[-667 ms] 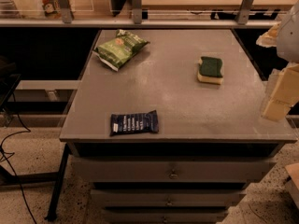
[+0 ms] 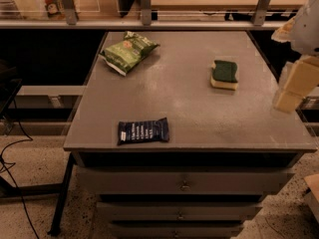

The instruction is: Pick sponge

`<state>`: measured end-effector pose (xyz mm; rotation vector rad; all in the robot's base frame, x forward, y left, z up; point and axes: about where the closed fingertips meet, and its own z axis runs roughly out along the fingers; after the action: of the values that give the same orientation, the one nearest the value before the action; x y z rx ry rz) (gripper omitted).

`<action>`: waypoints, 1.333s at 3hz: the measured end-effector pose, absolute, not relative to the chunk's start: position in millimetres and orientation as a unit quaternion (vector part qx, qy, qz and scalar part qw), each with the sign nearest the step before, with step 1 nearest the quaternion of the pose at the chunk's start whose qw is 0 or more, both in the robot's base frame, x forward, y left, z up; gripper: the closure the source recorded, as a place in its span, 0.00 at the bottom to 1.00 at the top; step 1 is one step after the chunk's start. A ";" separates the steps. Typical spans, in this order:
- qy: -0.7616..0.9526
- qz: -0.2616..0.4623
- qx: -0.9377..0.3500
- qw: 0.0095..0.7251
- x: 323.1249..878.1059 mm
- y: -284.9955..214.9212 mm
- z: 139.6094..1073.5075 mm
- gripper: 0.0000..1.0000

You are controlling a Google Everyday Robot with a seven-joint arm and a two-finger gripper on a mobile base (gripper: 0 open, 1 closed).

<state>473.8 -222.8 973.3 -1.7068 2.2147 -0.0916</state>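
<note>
Green-topped over pale yellow foam, the small rectangular kitchen sponge (image 2: 224, 74) lies flat on the grey cabinet top (image 2: 184, 103), left of the pale, blocky gripper (image 2: 293, 87) and apart from it. Since a moment ago the gripper has edged up and leftward at the top's right edge, nearer the sponge; nothing else has shifted. The gripper is open. The approach looks barely begun. A green crinkled snack bag (image 2: 129, 51) and a dark blue packet (image 2: 143, 131) lie further left.

Gripper (image 2: 291, 86), far right of view: showing blocky, pale cream segments. Arm (image 2: 307, 28) above it: showing a rounded, grey-white casing.
</note>
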 end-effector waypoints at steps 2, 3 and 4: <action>0.814 -0.025 -0.537 0.221 610.5 -266.4 935.8 0.00; 0.833 -0.012 -0.503 0.231 645.0 -285.0 909.2 0.00; 0.844 -0.001 -0.485 0.228 660.4 -293.8 880.0 0.00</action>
<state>660.4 -293.8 880.0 -1.3352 2.3254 -0.0038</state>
